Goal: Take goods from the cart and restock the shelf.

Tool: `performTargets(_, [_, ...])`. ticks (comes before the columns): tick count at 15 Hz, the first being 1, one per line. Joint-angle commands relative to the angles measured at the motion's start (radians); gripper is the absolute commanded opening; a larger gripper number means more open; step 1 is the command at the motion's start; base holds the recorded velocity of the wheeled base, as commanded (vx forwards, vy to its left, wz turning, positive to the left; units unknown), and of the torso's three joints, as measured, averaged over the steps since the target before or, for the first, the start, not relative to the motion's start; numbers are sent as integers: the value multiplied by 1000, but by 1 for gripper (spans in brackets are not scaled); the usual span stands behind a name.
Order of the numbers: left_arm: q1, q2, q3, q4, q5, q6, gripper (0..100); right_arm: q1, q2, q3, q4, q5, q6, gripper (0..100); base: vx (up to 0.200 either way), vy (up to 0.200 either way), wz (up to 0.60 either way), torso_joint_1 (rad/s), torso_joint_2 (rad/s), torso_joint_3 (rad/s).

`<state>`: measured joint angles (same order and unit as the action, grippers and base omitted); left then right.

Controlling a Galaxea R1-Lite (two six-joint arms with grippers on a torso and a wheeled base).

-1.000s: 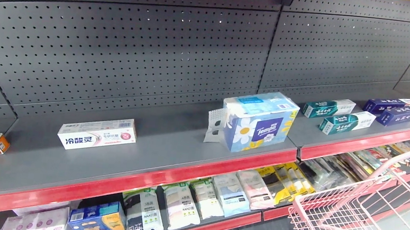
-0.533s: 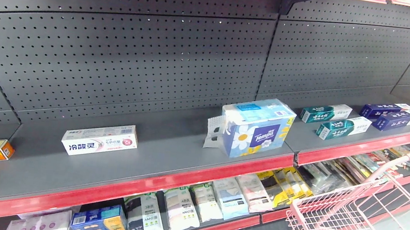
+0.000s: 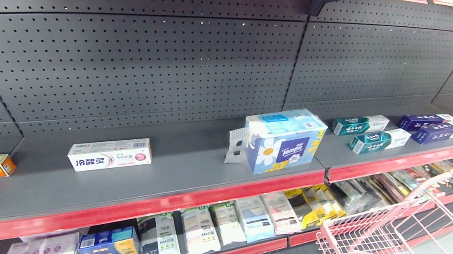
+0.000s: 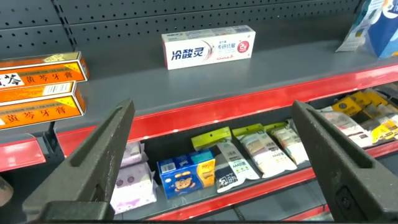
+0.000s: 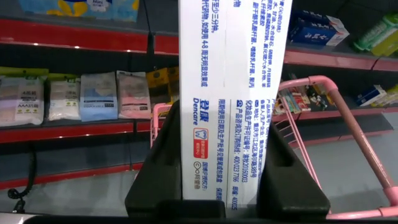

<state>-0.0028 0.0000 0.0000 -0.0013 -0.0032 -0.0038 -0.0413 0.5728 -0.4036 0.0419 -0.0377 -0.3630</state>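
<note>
Currently the right gripper [image 5: 227, 124] is clamped on a white toothpaste box [image 5: 230, 62]. The box sits between its fingers, its long axis running straight out past the fingertips, near the pink cart [image 5: 367, 149].

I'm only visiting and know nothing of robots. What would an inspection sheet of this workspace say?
Surface: grey shelf, red front edge, mostly bare.
Job's things: white box in the right pincer; pink cart beside the shelf.
Clutter: tissue pack, toothpaste boxes on the shelf.
Pincers: left pincer open, empty; right pincer shut on the white box.
Cables: black cord by the lower shelf.
Surroundings: pegboard wall, packets on that lower shelf.
</note>
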Motion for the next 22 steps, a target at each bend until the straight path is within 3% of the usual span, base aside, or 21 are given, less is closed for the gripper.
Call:
performTargets(1, [1, 2, 0, 0, 0, 1, 100, 0, 2, 2, 0, 1, -1, 0, 0, 0, 0, 0, 0, 0])
performTargets(9, [0, 2, 0, 0, 0, 1, 100, 0, 1, 12, 1, 1, -2, 0, 0, 0, 600, 4, 2, 1])
performTargets(15, [0, 2, 0, 0, -1, 1, 100, -6, -21, 9, -8, 4, 10, 0, 0, 0, 0, 0, 0, 0])
performTargets(18, [0, 5, 0, 0, -3, 2, 100, -17, -24, 14, -39, 9, 99, 0, 0, 0, 0, 0, 0, 0])
performTargets(22, [0, 5, 0, -2, -1, 4, 100, -34, -24, -46, -47, -13, 107, 0, 0, 0, 0, 0, 0, 0])
